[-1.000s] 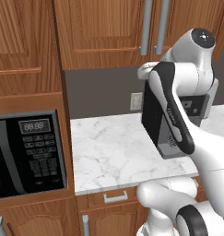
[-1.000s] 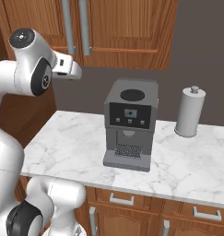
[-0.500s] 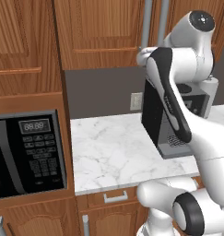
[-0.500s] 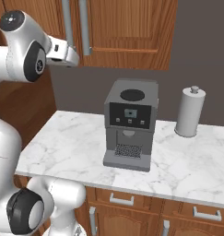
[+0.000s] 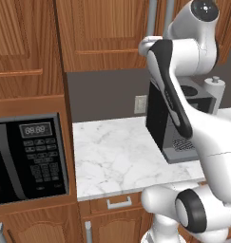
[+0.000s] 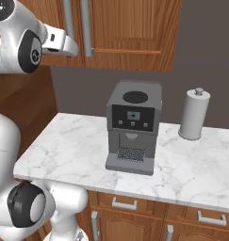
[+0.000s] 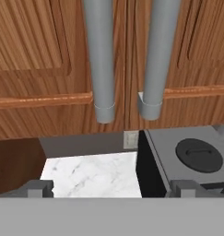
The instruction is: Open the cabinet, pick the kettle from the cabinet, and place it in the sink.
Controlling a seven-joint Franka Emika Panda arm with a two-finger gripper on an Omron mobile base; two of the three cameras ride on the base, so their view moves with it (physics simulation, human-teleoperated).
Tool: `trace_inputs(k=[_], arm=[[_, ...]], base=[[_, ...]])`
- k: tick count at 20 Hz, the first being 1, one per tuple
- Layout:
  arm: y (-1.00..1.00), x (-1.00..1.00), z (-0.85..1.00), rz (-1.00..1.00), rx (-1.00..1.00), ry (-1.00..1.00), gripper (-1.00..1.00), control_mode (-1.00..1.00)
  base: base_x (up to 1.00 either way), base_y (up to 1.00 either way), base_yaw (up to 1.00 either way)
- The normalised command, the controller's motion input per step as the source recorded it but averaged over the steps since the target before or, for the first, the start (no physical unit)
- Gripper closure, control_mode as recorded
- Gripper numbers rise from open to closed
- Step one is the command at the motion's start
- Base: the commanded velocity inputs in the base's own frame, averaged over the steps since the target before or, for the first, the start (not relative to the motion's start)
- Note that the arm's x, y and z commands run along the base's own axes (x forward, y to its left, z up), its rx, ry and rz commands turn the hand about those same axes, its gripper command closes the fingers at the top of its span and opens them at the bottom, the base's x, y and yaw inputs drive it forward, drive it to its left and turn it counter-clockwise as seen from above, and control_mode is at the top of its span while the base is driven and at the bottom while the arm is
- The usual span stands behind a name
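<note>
In the hand view the two-finger gripper (image 7: 111, 186) shows its dark tips (image 7: 39, 186) at the bottom left and bottom right of the frame, spread wide apart with nothing between them and touching nothing; it stands open. Above them, filling the upper half of the frame, is the reddish-brown wood wall cabinet (image 7: 35, 64) with both tall doors shut, and its two long vertical grey bar handles (image 7: 100, 60) hang side by side at the top centre, their lower ends just above the middle of the picture. Below the cabinet, at lower centre, lies the white marble countertop (image 7: 92, 175), and at lower right the top of the boxy dark grey coffee machine (image 7: 189, 152) with its round black lid.

In the right base view the hand (image 6: 61, 43) sits at upper left, level with the lower part of the cabinet (image 6: 134, 28) and just left of the handles (image 6: 86, 28). The coffee machine (image 6: 134, 127) stands at centre on the countertop (image 6: 69, 150), and a grey paper-towel roll (image 6: 194, 114) on an upright holder stands to its right.

Compared with a second ago, the arm has risen: the hand was below the cabinet's bottom edge in the right base view and now sits higher, in front of the doors. The cabinet is closed as before, and the machine and roll have not moved.

In the left base view a black microwave (image 5: 29, 159) is set into the wood at lower left.
</note>
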Motion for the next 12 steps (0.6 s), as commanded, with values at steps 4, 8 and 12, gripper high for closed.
trace_inputs(k=[4, 8, 12], arm=[[0.02, 0.07, 0.19, 0.0, 0.0, -0.1, -1.0, -1.0], [0.01, 0.12, 0.05, -0.01, 0.01, -0.04, -1.0, -1.0], [0.02, 0.24, 0.13, 0.0, 0.0, 0.0, -1.0, -1.0]], base=[[0.0, 0.0, 0.0], [0.0, 0.0, 0.0], [0.0, 0.0, 0.0]])
